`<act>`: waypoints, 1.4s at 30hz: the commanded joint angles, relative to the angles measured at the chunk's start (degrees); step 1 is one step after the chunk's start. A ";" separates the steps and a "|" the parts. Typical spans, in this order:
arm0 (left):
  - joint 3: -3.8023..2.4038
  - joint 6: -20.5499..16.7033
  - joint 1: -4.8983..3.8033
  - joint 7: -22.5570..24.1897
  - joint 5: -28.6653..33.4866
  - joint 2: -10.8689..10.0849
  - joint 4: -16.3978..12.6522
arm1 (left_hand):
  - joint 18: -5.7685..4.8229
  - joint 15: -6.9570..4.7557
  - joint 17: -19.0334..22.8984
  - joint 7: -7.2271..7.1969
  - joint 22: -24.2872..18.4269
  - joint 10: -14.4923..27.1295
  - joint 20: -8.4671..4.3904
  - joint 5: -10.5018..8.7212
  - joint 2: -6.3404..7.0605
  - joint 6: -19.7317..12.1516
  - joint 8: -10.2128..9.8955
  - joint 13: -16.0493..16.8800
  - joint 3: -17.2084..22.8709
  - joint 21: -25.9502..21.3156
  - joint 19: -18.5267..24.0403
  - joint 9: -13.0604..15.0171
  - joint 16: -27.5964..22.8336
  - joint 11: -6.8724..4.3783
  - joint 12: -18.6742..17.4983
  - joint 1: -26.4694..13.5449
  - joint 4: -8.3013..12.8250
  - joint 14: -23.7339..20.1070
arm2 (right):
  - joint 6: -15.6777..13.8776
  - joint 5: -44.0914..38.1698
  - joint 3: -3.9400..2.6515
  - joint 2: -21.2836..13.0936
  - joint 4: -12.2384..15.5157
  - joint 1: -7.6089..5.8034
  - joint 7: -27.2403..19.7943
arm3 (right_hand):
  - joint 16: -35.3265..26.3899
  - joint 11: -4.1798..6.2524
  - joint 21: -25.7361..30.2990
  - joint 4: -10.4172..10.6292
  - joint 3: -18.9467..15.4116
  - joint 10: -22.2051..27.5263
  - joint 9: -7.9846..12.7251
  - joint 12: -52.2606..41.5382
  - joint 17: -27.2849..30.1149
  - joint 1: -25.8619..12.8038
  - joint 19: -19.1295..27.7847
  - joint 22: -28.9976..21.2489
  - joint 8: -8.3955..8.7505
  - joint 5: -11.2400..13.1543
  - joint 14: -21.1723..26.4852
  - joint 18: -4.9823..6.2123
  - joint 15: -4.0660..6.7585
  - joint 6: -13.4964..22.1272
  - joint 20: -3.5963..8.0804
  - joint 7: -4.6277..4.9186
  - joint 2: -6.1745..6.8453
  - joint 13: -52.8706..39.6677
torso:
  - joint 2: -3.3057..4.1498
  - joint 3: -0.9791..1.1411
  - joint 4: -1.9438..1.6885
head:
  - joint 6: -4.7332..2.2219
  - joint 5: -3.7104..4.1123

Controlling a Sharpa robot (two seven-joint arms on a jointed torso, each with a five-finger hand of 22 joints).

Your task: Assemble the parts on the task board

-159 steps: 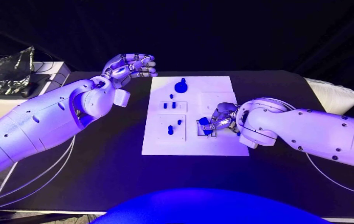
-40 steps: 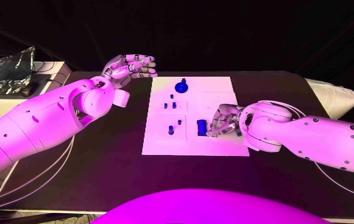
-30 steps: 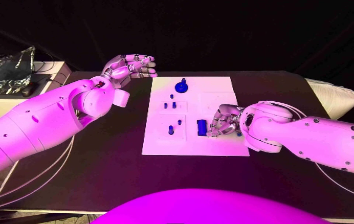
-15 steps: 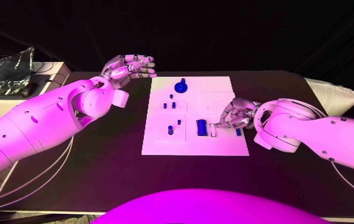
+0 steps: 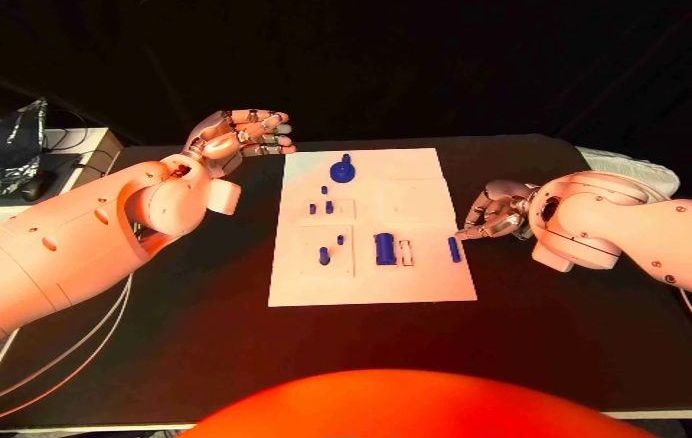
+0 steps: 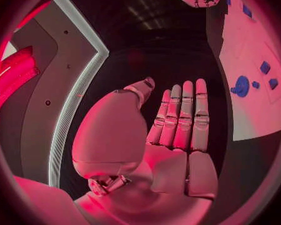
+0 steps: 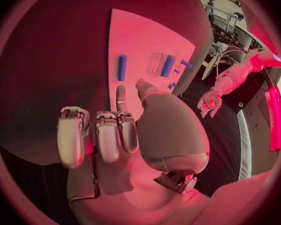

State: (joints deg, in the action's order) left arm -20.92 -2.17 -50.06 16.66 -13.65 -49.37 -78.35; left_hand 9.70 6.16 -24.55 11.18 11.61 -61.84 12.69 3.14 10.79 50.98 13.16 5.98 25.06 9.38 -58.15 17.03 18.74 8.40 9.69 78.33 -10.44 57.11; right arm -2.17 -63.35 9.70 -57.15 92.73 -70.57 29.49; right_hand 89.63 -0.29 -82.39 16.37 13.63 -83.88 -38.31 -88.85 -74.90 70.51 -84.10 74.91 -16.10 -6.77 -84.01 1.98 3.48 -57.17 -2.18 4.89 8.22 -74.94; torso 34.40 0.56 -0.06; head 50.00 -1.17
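A white board [image 5: 372, 283] lies flat in the middle of a black table [image 5: 577, 308], with small blue parts spread across it. A round blue knob [image 5: 342, 170] sits near its far edge, little blue pegs [image 5: 320, 207] stand in the left half, a thick blue block [image 5: 384, 248] rests near the centre beside an open white slot [image 5: 407, 251], and a slim blue bar [image 5: 454, 249] lies loose close to the right edge. The right hand [image 5: 495, 220] hangs just beside that edge, fingers loosely curled and holding nothing, near the bar but not touching it. The left hand [image 5: 238, 133] is raised well off to the far left of the board, fingers slightly curled and close together, empty. The likely trouble: the loose bar lies so close to the edge that a clumsy reach could nudge it off onto the table, or tilt it so it jams instead of dropping into the slot.
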 commanded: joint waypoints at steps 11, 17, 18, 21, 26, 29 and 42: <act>-0.01 1.11 0.01 0.56 -0.16 0.16 -0.12 | 0.73 0.14 -0.07 0.26 -0.10 0.16 0.03 -0.20 -0.03 0.05 0.13 0.11 -0.04 -0.26 -0.58 -0.08 0.40 0.10 0.31 0.56 -0.42 -0.42 | 3.39 -6.05 0.53 1.03 -0.34 0.75 1.95 | 0.37 0.63 -0.48 0.34 -1.09 -5.72 -1.65 -0.34 -15.10 -5.46 -4.75 13.02 -0.72 0.64 -5.99 -0.62 0.52 -2.82 0.09 -0.95 -0.63 -14.55 | 0.20 0.08 -0.17 | 0.00 0.42; 0.00 1.17 0.01 0.44 -0.16 0.13 -0.12 | 0.73 0.13 -0.08 0.26 -0.12 0.14 0.03 -0.20 -0.03 0.05 0.13 0.12 -0.07 -0.27 -0.59 -0.08 0.41 0.09 0.33 0.55 -0.46 -0.42 | 1.93 -4.82 0.67 2.53 -0.80 2.02 1.90 | 0.37 0.78 -0.54 0.40 -1.73 -5.75 -2.67 -0.39 -15.10 -7.12 -4.77 13.07 -1.09 1.52 -5.99 -0.64 0.66 -2.81 0.24 -1.13 -0.99 -14.58 | 0.28 0.07 -0.26 | 0.00 0.30; 0.00 1.18 0.01 0.42 -0.16 0.09 -0.13 | 0.73 0.13 -0.08 0.26 -0.12 0.14 0.03 -0.20 -0.03 0.05 0.13 0.12 -0.07 -0.27 -0.59 -0.08 0.41 0.09 0.33 0.55 -0.46 -0.42 | 1.83 -4.74 0.68 2.68 -0.88 2.19 1.90 | 0.37 0.79 -0.43 0.40 -1.82 -5.73 -2.80 -0.35 -15.10 -7.30 -4.75 13.04 -1.13 1.53 -5.99 -0.62 0.68 -2.80 0.25 -1.15 -1.01 -14.56 | 0.26 0.06 -0.20 | 0.00 0.24; 0.00 1.15 0.01 0.36 -0.16 -0.05 -0.18 | 0.73 0.13 -0.08 0.26 -0.12 0.14 0.03 -0.20 -0.03 0.05 0.13 0.12 -0.07 -0.27 -0.59 -0.08 0.41 0.09 0.33 0.55 -0.46 -0.42 | 1.40 -4.60 0.71 3.11 -1.12 2.67 1.92 | 0.37 0.80 -0.42 0.41 -1.87 -5.71 -2.88 -0.32 -15.10 -7.42 -4.75 13.04 -1.16 1.53 -5.99 -0.62 0.69 -2.78 0.27 -1.16 -1.03 -14.54 | 0.26 0.02 -0.05 | 0.00 0.00; 0.00 1.18 0.01 0.24 -0.15 -0.13 -0.23 | 0.74 0.12 -0.12 0.24 -0.16 0.12 0.03 -0.20 -0.07 0.06 0.14 0.15 -0.08 -0.32 -0.63 -0.09 0.43 0.07 0.36 0.62 -0.50 -0.44 | 1.01 -5.43 0.72 3.90 -1.75 3.00 1.98 | 0.37 0.82 -0.35 0.42 -1.98 -5.68 -3.05 -0.25 -15.10 -7.67 -4.74 13.02 -1.20 1.53 -5.99 -0.60 0.71 -2.73 0.29 -1.17 -1.09 -14.50 | 0.16 0.03 -0.10 | 0.00 0.06; 0.00 1.23 0.01 0.21 -0.15 -0.13 -0.26 | 0.74 0.12 -0.12 0.24 -0.16 0.12 0.03 -0.20 -0.07 0.06 0.14 0.15 -0.08 -0.32 -0.63 -0.09 0.43 0.07 0.36 0.62 -0.50 -0.44 | 1.11 -6.31 0.73 4.32 -2.32 3.06 2.01 | 0.37 0.83 -0.37 0.41 -2.02 -5.72 -3.12 -0.33 -15.10 -7.76 -4.75 13.03 -1.21 1.53 -5.99 -0.61 0.72 -2.71 0.30 -1.18 -1.11 -14.55 | 0.14 0.03 -0.18 | 0.00 0.11; 0.01 1.28 0.01 0.01 -0.15 -0.22 -0.30 | 0.74 0.12 -0.15 0.23 -0.21 0.15 0.03 -0.20 -0.09 0.04 0.13 0.16 -0.09 -0.38 -0.66 -0.11 0.44 0.07 0.37 0.71 -0.53 -0.47 | 2.22 -12.71 0.90 6.16 -4.29 3.55 2.18 | 0.37 0.74 -0.17 -1.02 -0.51 -5.54 -5.13 0.03 -15.10 -2.72 -4.72 13.04 -1.08 1.87 -5.99 -0.59 0.69 -1.30 0.36 -1.03 -0.47 -14.34 | 0.17 0.04 -0.13 | 0.00 -0.03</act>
State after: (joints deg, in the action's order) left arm -20.89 -1.88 -50.05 16.48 -13.71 -49.65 -78.47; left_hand 9.70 6.17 -24.64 11.18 11.50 -61.84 12.70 3.14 10.57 50.99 13.16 6.10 24.90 9.38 -58.57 17.00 18.96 8.40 9.69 78.56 -10.59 57.11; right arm -0.84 -72.11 10.50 -51.20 88.69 -67.24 31.38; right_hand 89.63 0.14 -82.56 15.69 13.15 -83.89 -43.58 -89.06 -74.94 67.23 -84.10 74.93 -17.65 -5.14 -84.02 2.09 3.91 -58.97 -2.18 3.86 7.61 -74.91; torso 34.56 0.59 -0.23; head 50.00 -1.19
